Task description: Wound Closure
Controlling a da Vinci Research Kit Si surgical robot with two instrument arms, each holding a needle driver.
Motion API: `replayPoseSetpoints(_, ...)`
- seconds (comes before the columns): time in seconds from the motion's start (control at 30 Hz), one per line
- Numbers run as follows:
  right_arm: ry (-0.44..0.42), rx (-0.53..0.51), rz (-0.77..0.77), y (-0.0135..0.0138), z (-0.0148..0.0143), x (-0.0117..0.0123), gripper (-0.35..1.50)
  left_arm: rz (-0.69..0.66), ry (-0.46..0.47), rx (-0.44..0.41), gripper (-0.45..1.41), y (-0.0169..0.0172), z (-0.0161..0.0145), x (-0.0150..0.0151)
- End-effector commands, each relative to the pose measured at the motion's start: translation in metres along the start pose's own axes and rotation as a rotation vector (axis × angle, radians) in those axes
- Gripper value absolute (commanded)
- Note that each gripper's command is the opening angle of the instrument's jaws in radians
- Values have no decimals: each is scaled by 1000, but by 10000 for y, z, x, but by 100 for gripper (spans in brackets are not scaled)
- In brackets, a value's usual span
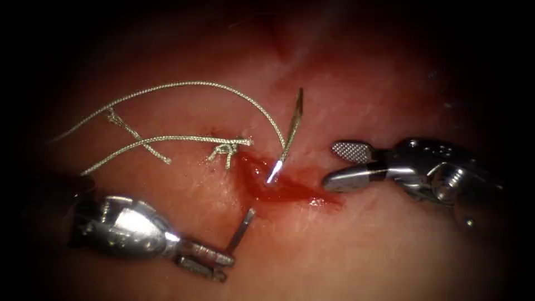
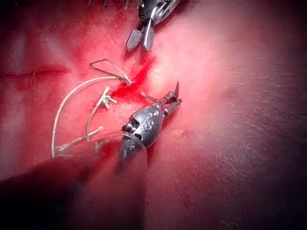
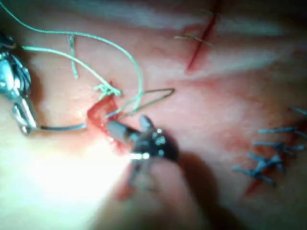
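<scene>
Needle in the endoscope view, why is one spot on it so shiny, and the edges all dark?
Endoscope view: light glints off the needle where it meets the red fluid at the cut, and fades toward the edges. There too, the left tool has jaws shut on the needle's other end, its middle in the tissue; the right tool has jaws open, empty.

Left tool (image 1: 223,266) grips needle (image 1: 241,229) piercing cut (image 1: 278,187); right tool (image 1: 341,165) open, empty, thread (image 1: 184,85) trailing left
</scene>
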Motion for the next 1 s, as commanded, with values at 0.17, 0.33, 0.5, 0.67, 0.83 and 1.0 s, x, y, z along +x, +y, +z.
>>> replayPoseSetpoints(0.17, -70, 68, -102, -32, 7, 14, 12, -27, 61, -31, -45, 1, -9, 40)
replayPoseSetpoints(0.33, -75, 110, -128, -63, 15, 21, -35, -45, 90, -52, -45, 7, -29, 84)
replayPoseSetpoints(0.5, -80, 144, -144, -74, 20, 20, -35, -61, 115, -66, -45, 14, -45, 122)
replayPoseSetpoints(0.67, -79, 143, -153, -79, 21, 19, -35, -81, 137, -96, -45, 28, -57, 149)
replayPoseSetpoints(0.83, -87, 138, -160, -79, 29, 12, -35, -87, 142, -63, -45, 18, -69, 170)
replayPoseSetpoints(1.0, -108, 120, -180, -80, 50, -6, -35, -41, 164, 89, -45, -9, -92, 187)
